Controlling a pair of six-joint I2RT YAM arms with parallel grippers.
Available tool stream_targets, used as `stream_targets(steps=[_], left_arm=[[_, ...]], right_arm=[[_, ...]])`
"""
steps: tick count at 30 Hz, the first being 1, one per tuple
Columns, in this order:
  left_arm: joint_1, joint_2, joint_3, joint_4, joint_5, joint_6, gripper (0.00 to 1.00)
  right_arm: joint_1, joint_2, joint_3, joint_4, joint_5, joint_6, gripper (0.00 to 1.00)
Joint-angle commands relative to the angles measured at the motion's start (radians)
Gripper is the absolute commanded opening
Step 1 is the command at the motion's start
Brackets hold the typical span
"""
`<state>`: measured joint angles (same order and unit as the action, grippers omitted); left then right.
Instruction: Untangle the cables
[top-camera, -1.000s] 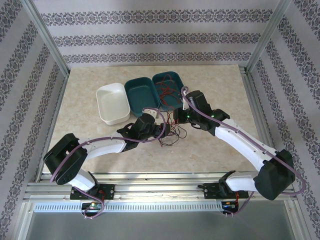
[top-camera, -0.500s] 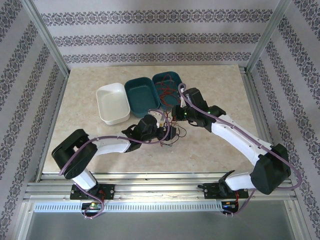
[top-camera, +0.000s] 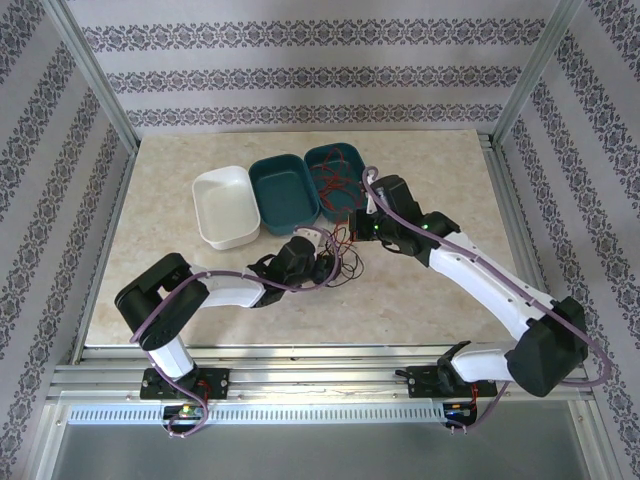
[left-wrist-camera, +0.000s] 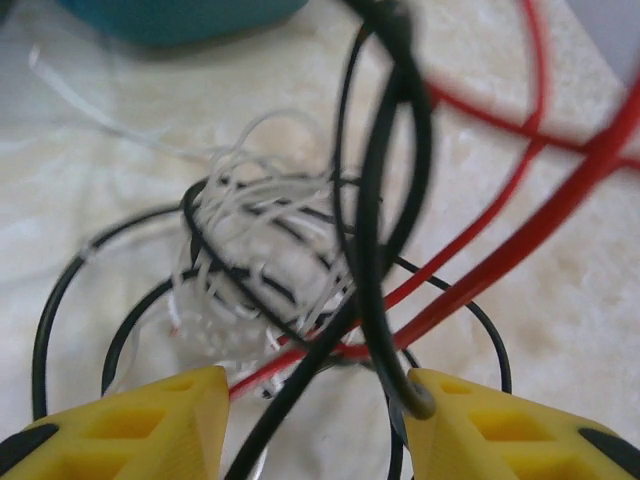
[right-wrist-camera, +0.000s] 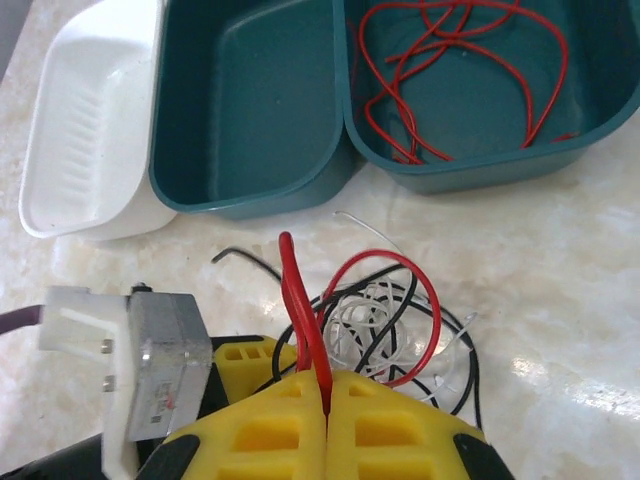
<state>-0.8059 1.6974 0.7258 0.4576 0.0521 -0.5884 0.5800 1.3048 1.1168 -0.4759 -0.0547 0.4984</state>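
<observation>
Two robot arms are seen meeting low over a marble-patterned table (top-camera: 440, 180). The right pincer (right-wrist-camera: 327, 388) is pressed together on a red cable (right-wrist-camera: 302, 310), which rises just beyond its yellow fingertips. The tangle of cables (right-wrist-camera: 385, 320), made of thin red, black and white strands, lies on the table directly ahead of that pincer.

The left pincer (left-wrist-camera: 315, 405) is held spread, its two yellow fingers (left-wrist-camera: 150, 420) apart. Black and red strands pass through the gap between them. One black strand is laid against the tip of the finger at the right of the wrist view. A knot of white strands (left-wrist-camera: 265, 250) is seen just ahead of this pincer.

Farther beyond the right pincer, three trays are lined up side by side. They are a white tray (right-wrist-camera: 90, 120), a teal tray (right-wrist-camera: 240, 110) and a second teal tray (right-wrist-camera: 480, 172). Loose red wires (right-wrist-camera: 440, 20) are coiled in the second teal tray.
</observation>
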Motion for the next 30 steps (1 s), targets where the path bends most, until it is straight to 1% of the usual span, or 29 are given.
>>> stream_targets(steps=[1,3,6,12,19,22,28,30], left_arm=[[-0.015,-0.018,-0.043,0.021,-0.003,-0.03,0.49],[-0.015,-0.021,-0.057,0.023,-0.009,-0.037,0.48],[-0.015,-0.021,-0.065,0.03,-0.014,-0.046,0.43],[-0.013,-0.013,-0.062,0.022,-0.015,-0.056,0.26],[-0.013,-0.01,-0.072,0.024,-0.008,-0.077,0.15],[-0.013,-0.01,-0.074,0.02,-0.001,-0.077,0.12],[-0.013,-0.005,-0.075,0.009,0.003,-0.083,0.01],[-0.012,-0.004,-0.074,0.008,0.004,-0.086,0.0]], right_arm=[[-0.003,-0.053,0.054,-0.044,0.054,-0.038,0.0],[-0.006,-0.07,0.065,-0.064,0.067,-0.046,0.0],[-0.014,-0.099,0.081,-0.08,0.072,-0.056,0.0],[-0.027,-0.139,0.144,-0.14,0.084,-0.086,0.0],[-0.051,-0.166,0.225,-0.198,0.108,-0.143,0.0],[-0.067,-0.176,0.256,-0.215,0.108,-0.163,0.0],[-0.104,-0.195,0.309,-0.227,0.092,-0.184,0.0],[-0.113,-0.194,0.331,-0.236,0.105,-0.201,0.0]])
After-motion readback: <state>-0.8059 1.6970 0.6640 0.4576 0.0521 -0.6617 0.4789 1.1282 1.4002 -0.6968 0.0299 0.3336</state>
